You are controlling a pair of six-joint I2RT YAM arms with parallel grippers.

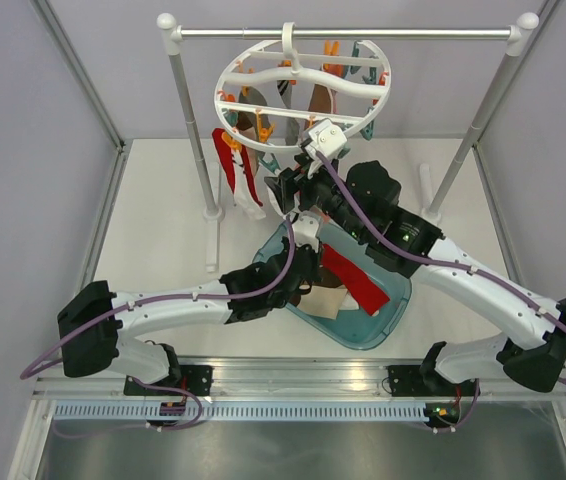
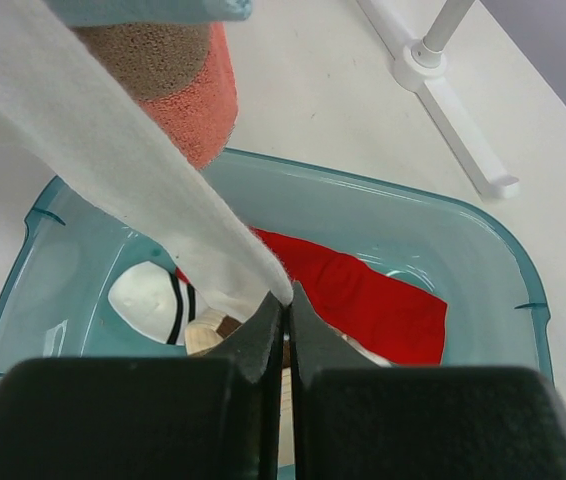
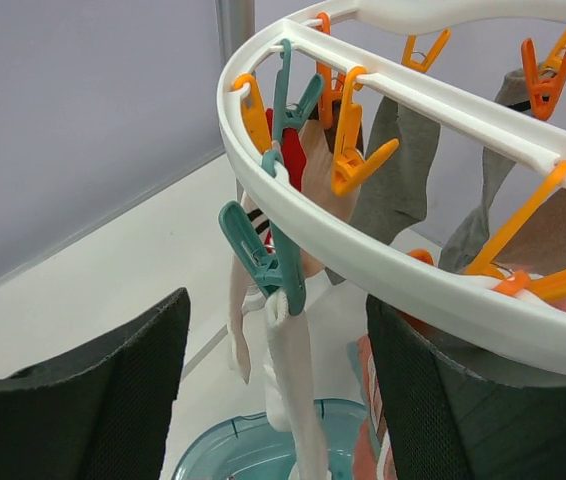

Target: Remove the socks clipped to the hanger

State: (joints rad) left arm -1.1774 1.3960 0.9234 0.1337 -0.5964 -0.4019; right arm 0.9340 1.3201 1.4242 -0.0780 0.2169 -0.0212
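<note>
Left wrist: fingers [image 2: 259, 342] pinch one white sock [image 2: 113, 170]; one red sock [image 2: 363, 295] below

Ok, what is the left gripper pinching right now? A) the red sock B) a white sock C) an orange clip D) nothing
B: in the left wrist view the left gripper is shut on the end of a white sock that stretches up and away above the teal bin.
</note>
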